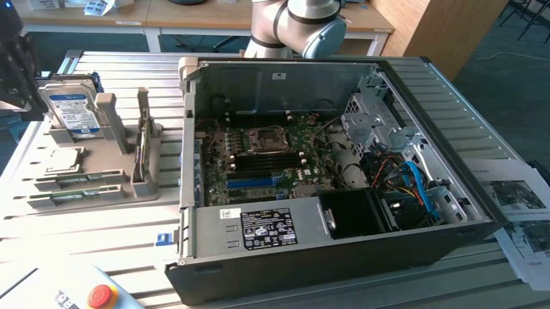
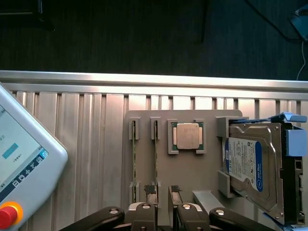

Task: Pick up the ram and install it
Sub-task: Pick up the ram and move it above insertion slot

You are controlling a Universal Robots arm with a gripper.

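Ram [image 2: 155, 154] on edge in holder [image 2: 209, 171] slot, beside second stick [image 2: 134, 154], lengthwise pointing straight away from gripper [image 2: 163, 190]. Part open, empty, poised at ram's near end, slightly off-centre.

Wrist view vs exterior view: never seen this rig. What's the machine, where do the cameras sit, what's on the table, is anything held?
The machine is one robot arm with two jaws at its tip. The exterior view comes from a camera off the arm, looking over the table. The wrist view comes from a camera on the wrist, looking down past the jaws. On the table stand an open PC case and a grey holder carrying a hard drive, a CPU and two ram sticks on edge. A control pendant lies nearby. The jaws are open above the holder and hold nothing.
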